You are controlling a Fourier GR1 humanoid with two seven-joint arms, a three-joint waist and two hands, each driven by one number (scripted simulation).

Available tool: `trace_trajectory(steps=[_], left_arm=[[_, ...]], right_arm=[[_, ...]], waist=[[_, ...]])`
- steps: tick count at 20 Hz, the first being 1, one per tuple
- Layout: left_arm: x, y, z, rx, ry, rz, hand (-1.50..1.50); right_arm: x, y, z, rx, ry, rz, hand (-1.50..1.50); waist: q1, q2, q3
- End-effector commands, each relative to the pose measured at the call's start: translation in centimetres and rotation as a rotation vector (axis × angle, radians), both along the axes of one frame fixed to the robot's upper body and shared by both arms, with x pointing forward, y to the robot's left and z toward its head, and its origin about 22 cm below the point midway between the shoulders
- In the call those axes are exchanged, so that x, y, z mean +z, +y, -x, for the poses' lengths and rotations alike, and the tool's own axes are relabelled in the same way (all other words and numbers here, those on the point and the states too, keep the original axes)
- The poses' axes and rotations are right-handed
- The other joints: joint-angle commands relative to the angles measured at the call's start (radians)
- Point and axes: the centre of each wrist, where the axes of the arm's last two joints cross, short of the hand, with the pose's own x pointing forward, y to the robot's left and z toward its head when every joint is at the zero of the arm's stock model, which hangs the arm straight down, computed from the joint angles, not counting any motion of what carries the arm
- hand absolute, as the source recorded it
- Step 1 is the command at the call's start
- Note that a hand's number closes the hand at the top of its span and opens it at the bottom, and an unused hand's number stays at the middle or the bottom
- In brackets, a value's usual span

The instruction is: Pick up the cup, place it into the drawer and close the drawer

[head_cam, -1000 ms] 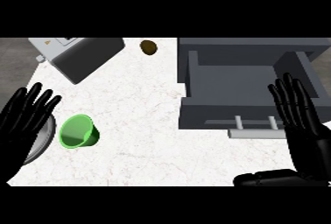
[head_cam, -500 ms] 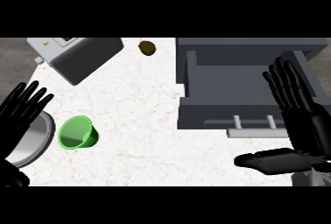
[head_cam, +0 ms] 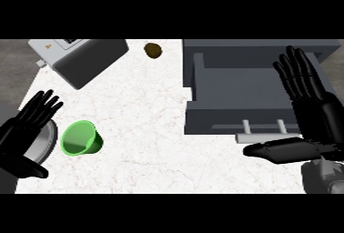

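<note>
**A:** Currently we see the cup (head_cam: 81, 138) on its side at the near left of the white marble surface (head_cam: 148, 113), green, mouth facing toward us and slightly left. Nothing is holding it.

**B:** Confirmed. Our left hand (head_cam: 28, 127) is just left of the cup, fingers straight and spread, pointing to the far right. Fingertips sit close to the cup's rim; we can't tell if they touch. The hand overlaps a round grey metal rim (head_cam: 46, 144) at the left edge of the surface.

**A:** Right hand (head_cam: 312, 109)?

**B:** Flat and open at the right, fingers straight, close together, pointing far. Thumb sticks out left along the near side, just below the drawer's front. It grips nothing.

**A:** Drawer (head_cam: 232, 91) state?

**B:** Pulled out, dark grey, on the far right of the surface. We see into the tray; its inside looks bare. Pale handle (head_cam: 263, 127) on the near front panel, just left of our right hand. The right hand's fingers overlap the drawer's right side in the view.

**A:** Cup to drawer?

**B:** Well apart, open marble between them.

**A:** Other items?

**B:** A grey boxy appliance (head_cam: 84, 57), tilted, at far left. A small brown rounded object (head_cam: 153, 50) at far centre, between the appliance and the drawer.
</note>
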Motion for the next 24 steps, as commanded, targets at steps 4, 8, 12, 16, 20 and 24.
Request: trace_trajectory(steps=[4, 8, 12, 16, 20, 24], left_arm=[[-4.3, 0.0, -0.7, 0.051, 0.068, -0.029, -1.5], [-5.5, -0.9, 0.5, 0.053, 0.094, -0.056, -1.5], [-6.4, 0.3, 1.9, 0.08, 0.114, -0.065, -1.5], [-7.4, 0.4, 1.0, 0.081, 0.09, -0.064, -1.5], [-8.7, 0.7, 1.8, 0.106, 0.075, -0.071, -1.5], [-10.3, 0.7, 2.0, 0.125, 0.065, -0.046, -1.5]], right_arm=[[-0.3, 0.7, -1.0, 0.002, -0.017, 0.007, -1.5], [0.4, 0.3, -0.3, 0.012, -0.019, -0.004, -1.5], [1.6, -0.4, -0.2, 0.046, -0.026, -0.014, -1.5], [1.1, -1.4, -1.2, 0.023, -0.001, 0.014, -1.5], [1.4, -1.4, -1.1, 0.024, -0.02, -0.01, -1.5], [1.3, -1.4, -1.1, 0.023, -0.018, 0.017, -1.5]], waist=[[-0.013, 0.011, -0.007], [-0.021, 0.009, -0.007], [-0.033, 0.013, -0.009], [-0.028, 0.016, -0.009], [-0.03, 0.016, -0.01], [-0.033, 0.016, -0.01]])
